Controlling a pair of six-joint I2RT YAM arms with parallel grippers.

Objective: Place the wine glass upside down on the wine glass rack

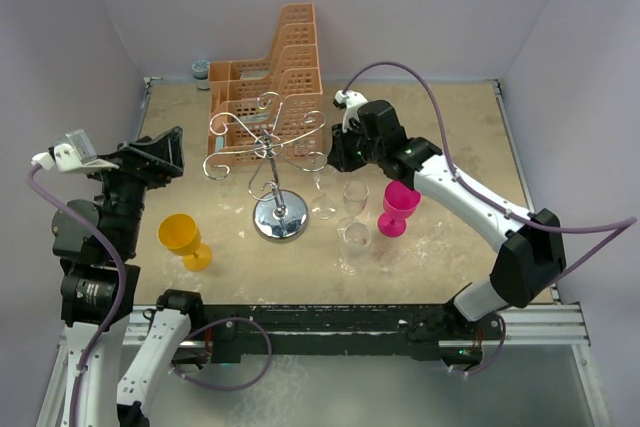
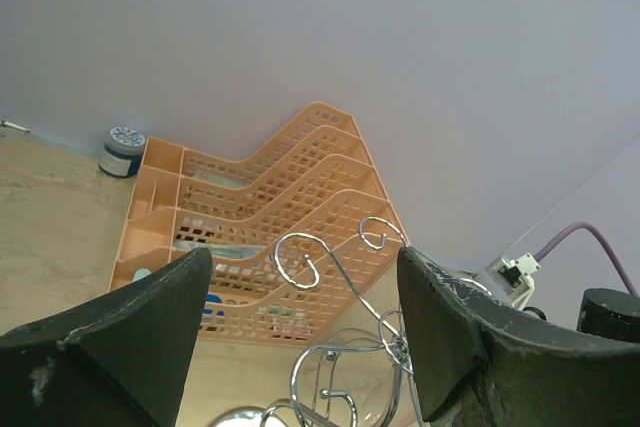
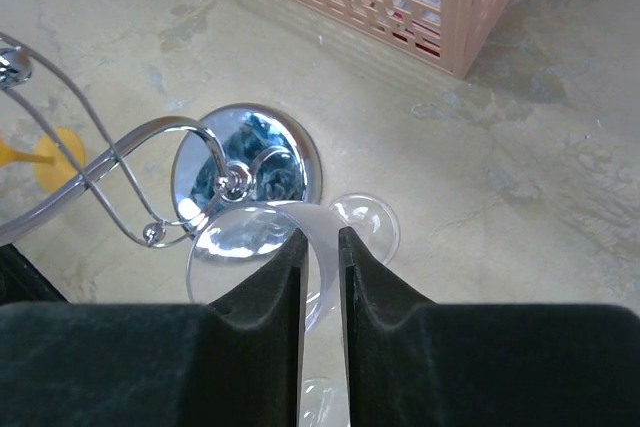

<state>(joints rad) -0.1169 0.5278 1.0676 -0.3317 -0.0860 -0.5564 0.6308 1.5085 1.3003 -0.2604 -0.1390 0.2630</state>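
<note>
wine glass: clear wine glass [image 1: 323,201] looks upright on the table [image 1: 450,137], foot down, just right of the rack base [image 1: 280,219]; not inverted, not hung yet
right hand: right hand [image 3: 321,247] reaches down on it from above, jaws drawn in to a narrow slot with a strip of clear glass filling it, so it looks pinched; stem or bowl wall, can't tell; lifted or on the table, can't tell
why this grip: my read is grab first, flip after, since the foot has to slide into a scroll arm with the bowl hanging down
rack: wine glass rack [image 1: 270,152] upright, scroll arms spread above the base, none carrying a glass; one arm curls over the base close to the right hand in the wrist view
left hand: left hand [image 2: 302,267] left of the base and raised, jaws spread wide, holding nothing; it points across the rack top, parked clear of the work I'd guess
in the way: two more clear glasses [image 1: 355,197] right of the base, just beyond the gripped one; pink goblet [image 1: 398,209] further right under the right forearm; tight cluster, a swing could clip them; the scroll arm overhead is the other snag risk
further out: yellow goblet [image 1: 184,237] left of the base, well apart; orange basket [image 1: 268,82] behind the base; small jar [image 1: 201,69] behind-left by the wall
</note>
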